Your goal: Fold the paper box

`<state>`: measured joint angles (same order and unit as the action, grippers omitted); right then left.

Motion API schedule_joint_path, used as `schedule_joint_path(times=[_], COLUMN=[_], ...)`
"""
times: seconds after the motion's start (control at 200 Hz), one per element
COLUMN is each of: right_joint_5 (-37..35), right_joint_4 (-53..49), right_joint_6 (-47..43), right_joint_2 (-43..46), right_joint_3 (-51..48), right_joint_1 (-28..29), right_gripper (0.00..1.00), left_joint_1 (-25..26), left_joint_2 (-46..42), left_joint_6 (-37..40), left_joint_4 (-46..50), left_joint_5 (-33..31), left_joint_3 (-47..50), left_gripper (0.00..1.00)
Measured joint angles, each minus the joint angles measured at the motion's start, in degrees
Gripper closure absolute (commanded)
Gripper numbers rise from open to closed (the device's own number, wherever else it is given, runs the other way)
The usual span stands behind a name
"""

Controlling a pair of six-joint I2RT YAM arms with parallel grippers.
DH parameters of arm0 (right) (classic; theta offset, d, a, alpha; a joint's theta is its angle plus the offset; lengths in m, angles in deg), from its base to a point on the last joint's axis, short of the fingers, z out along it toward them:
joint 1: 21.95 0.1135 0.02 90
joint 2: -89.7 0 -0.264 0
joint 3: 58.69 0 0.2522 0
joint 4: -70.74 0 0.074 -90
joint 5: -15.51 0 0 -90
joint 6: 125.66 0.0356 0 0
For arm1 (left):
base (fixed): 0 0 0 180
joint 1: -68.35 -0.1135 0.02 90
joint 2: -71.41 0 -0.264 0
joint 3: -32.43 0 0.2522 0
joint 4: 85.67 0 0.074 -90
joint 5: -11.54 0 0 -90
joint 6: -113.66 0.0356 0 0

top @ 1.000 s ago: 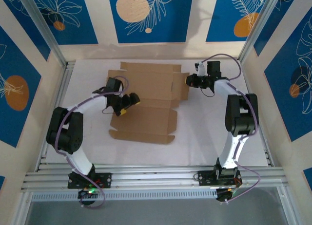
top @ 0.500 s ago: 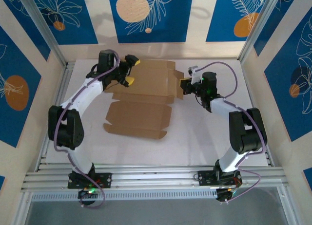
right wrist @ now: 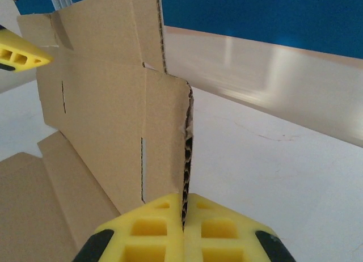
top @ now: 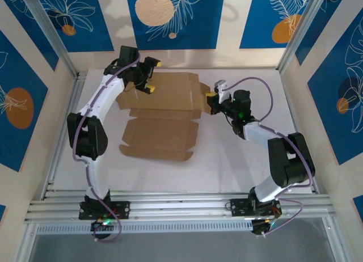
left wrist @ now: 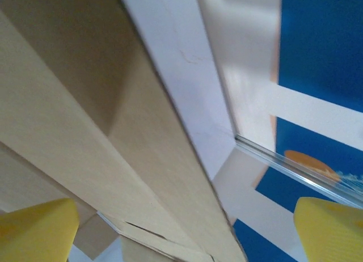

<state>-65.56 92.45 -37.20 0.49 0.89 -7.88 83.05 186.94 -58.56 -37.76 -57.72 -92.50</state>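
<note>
Plain brown corrugated cardboard box sheet lies long-axis left-right, mid-frame. Its right edge: pinched by right gripper. Upper-left edge: inside spread left gripper.

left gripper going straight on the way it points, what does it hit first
Probably the paper box: its brown panel sits just ahead of the left gripper, though depth is unclear.

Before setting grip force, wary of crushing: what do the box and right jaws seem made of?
The paper box: matte brown corrugated cardboard, unprinted; fluting shows along its cut edge. Jaws of the right gripper: matte yellow, likely moulded plastic or rubber, with hollow cells.
</note>
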Motion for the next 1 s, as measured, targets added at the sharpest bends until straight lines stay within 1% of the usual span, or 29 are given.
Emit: schedule_joint_path(times=[0.14,0.265,0.38,0.595,0.67,0.7,0.755,0.83,0.93,1.0], right_joint_5=[-0.48,-0.87,-1.22,-1.84,-2.62,-2.89,-3.45,-5.03,-6.71,-7.52], right_joint_4=[0.39,0.52,-0.13,-1.27,-1.68,-2.27,-3.61,-4.76,-6.21,-7.34], right_joint_6=[-1.66,-2.29,-2.51,-2.29,-1.79,-1.42,-0.46,0.5,4.17,7.21], right_joint_2=[1.05,1.27,1.27,1.25,1.25,1.25,1.09,0.92,1.09,2.19], right_joint_3=[-0.63,-0.96,-1.01,-1.01,-0.83,-0.66,-0.13,0.7,1.81,1.75], right_joint_1=[0.79,1.16,1.36,1.31,1.27,1.27,1.27,1.09,0.76,0.66], right_gripper=[0.99,0.99,0.99,0.98,0.89,0.83,0.7,0.59,0.48,0.43], left_joint_1=[-0.48,-0.83,-0.81,-0.81,-0.81,-0.81,-0.81,-0.83,-0.87,-0.87], left_joint_2=[0.85,1.07,1.03,-1.73,-2.29,-2.38,-2.49,-2.64,-3.82,-5.44], left_joint_6=[-0.09,0.13,-0.28,-1.29,-2.03,-2.62,-3.58,-3.26,-3.26,-3.39], left_joint_4=[3.26,3.8,3.23,-1.03,-1.95,-2.38,-3.19,-3.72,-5.38,-7.04], left_joint_5=[-1.33,-1.57,-1.75,-1.27,-1.16,-1.07,-1.11,-2.19,-3.91,-4.83], left_joint_3=[-0.11,-0.11,0.17,6.29,8.04,8.44,8.81,9.01,11.17,14.03], left_gripper=[0.19,0.38,0.51,0.81,0.91,0.94,0.97,1.0,1.0,1.0])
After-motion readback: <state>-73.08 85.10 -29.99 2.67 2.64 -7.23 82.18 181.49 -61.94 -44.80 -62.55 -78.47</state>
